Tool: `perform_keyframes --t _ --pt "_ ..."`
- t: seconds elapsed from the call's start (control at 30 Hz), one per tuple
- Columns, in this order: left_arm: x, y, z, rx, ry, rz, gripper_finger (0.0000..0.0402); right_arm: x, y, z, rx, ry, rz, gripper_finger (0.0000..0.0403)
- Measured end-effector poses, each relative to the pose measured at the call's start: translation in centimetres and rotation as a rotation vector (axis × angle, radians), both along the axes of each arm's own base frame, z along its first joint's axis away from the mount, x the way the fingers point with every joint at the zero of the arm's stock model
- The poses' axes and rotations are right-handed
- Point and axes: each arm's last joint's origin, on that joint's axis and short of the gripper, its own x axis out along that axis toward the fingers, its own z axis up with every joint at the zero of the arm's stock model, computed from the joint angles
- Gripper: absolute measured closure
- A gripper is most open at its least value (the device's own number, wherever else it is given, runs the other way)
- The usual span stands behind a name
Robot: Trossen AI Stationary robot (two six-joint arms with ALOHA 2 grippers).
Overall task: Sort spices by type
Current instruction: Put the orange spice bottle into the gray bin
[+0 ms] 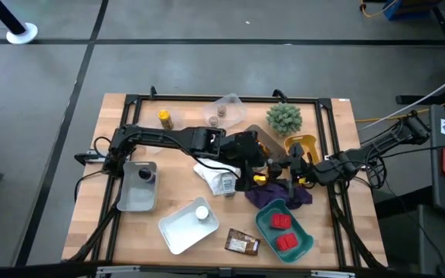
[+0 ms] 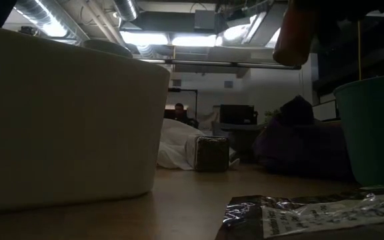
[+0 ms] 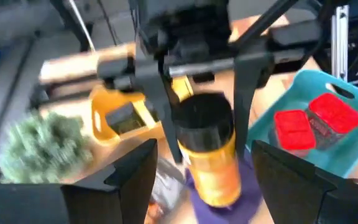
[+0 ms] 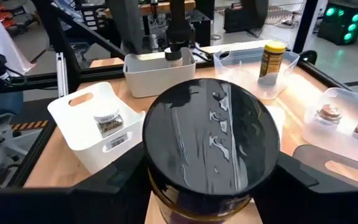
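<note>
A yellow spice jar with a black cap (image 3: pixel 211 163) hangs over the purple cloth (image 1: pixel 290 193) at the table's middle right. My right gripper (image 4: pixel 210 177) is shut on it, and the cap (image 4: pixel 210 140) fills its wrist view. My left gripper (image 3: pixel 204 152) is open, reaching in from the table's left. Its fingers (image 3: pixel 135 180) stand on either side of the jar, apart from it. In the high view the two grippers meet around the jar (image 1: pixel 261 178). My right gripper pinches the jar at its capped upper end (image 3: pixel 188 118) between its two fingers (image 3: pixel 163 109), one on each side. It comes from the table's right, slanting a little downward. The jar is lifted clear of the cloth, cap uppermost, its yellow body below the fingers.
Trays ring the work spot: teal with red boxes (image 1: pixel 283 226), yellow (image 1: pixel 300 145), white with a white-capped jar (image 1: pixel 188 224), grey with a jar (image 1: pixel 139 184), and clear ones holding a yellow jar (image 1: pixel 164 117) and brown jars (image 1: pixel 217 116). Also a green plant (image 1: pixel 284 117), white cloth (image 1: pixel 215 176), brown packet (image 1: pixel 242 243).
</note>
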Motion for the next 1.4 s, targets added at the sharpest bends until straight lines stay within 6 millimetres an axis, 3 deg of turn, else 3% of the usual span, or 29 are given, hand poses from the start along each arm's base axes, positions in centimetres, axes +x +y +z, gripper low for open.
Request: perform_keyframes --t 0.3,0.7,0.97,1.4 --pt "1.8 -0.1 -2.3 -0.101 0.011 0.073 0.0157 0.0 0.0 0.0 -0.007 -0.004 -0.003 0.0182" --pt "2.1 0.7 -2.2 -0.181 -0.014 0.125 0.0157 0.8 0.4 -1.0 -0.024 0.048 0.013 0.0181" --pt "3.0 0.4 -4.1 -0.223 0.039 0.110 0.0157 1.4 0.8 -1.6 -0.024 0.064 0.035 0.0181" --pt "3.1 0.1 -4.5 -0.240 0.053 0.120 0.0157 1.3 0.8 -2.0 -0.008 0.102 0.041 0.0181"
